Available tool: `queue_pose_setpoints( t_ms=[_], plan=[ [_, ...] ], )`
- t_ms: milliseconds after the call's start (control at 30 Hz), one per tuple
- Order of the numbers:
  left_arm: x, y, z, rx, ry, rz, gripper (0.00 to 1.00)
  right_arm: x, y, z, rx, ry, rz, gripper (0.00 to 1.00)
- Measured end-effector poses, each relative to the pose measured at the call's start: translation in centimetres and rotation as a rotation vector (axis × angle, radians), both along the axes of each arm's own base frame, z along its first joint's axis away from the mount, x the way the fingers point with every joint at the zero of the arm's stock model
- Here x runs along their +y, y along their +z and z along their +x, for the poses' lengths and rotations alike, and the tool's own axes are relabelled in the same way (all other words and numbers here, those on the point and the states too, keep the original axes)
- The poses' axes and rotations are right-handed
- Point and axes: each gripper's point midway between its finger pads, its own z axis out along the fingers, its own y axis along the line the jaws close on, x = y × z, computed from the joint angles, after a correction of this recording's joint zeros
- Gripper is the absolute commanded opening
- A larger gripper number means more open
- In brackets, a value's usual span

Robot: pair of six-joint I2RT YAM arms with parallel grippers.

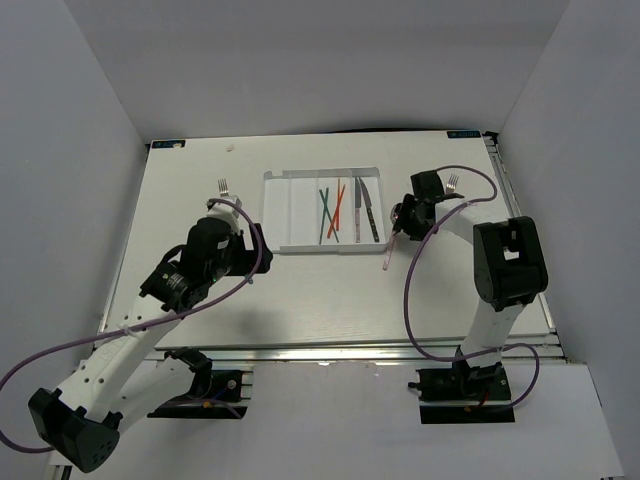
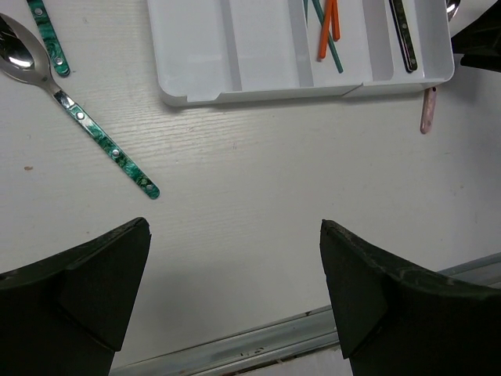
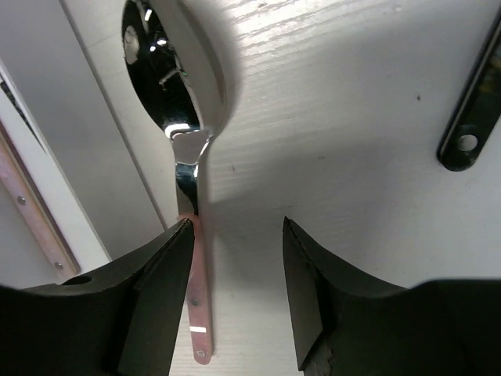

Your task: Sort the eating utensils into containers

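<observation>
- The left gripper point(image 2: 235, 262) hung over the table point(image 2: 258, 188), to the left of the tray point(image 1: 290, 215). Its two fingers were spread wide, with nothing between them.
- The right gripper point(image 3: 235, 227) was just beside the right side of the tray, and its fingers were spread too. The pink spoon point(image 3: 196, 235) lay along the inside of one finger. The other finger did not touch it.
- I could not tell if the pink spoon lay flat on the table or was a bit lifted.
- Inside the tray, the teal chopsticks point(image 1: 323, 215) and the orange chopsticks point(image 1: 337, 205) lay crossed in the third slot from the left. A dark-handled piece and a pink-handled piece lay in the slot at the right end.
- Left of the tray, the first fork point(image 1: 224, 186) showed only its silver head from the top. The left arm covered the rest.
- The left wrist view showed a teal spoon point(image 2: 86, 125) on the table left of the tray. From the top, the arm hid most of it.
- A teal handle point(image 2: 48, 39) beside that spoon was cut off at the edge of the picture.
- Right of the tray, the second fork point(image 1: 453, 182) had its handle hidden behind the right arm.
- Only the right wrist view showed a dark strip point(image 3: 470, 110) with a hole in it. It was cut off at the side, so I could not tell what it was.
- In that view the bowl of the pink spoon was big and clear.
</observation>
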Motion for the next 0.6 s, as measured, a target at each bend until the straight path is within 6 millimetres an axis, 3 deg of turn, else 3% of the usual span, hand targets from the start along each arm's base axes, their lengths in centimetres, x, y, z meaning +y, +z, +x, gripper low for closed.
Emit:
queue_pose_setpoints(
  t_ms=[500, 600],
  plan=[
    [0.1, -0.7, -0.2, 0.014, 0.002, 0.004, 0.98, 0.7, 0.3, 0.9, -0.002, 0.011, 0.038, 0.54],
    [0.1, -0.6, -0.2, 0.013, 0.002, 0.003, 0.98, 0.7, 0.0, 1.3, 0.002, 0.014, 0.038, 0.50]
  ],
)
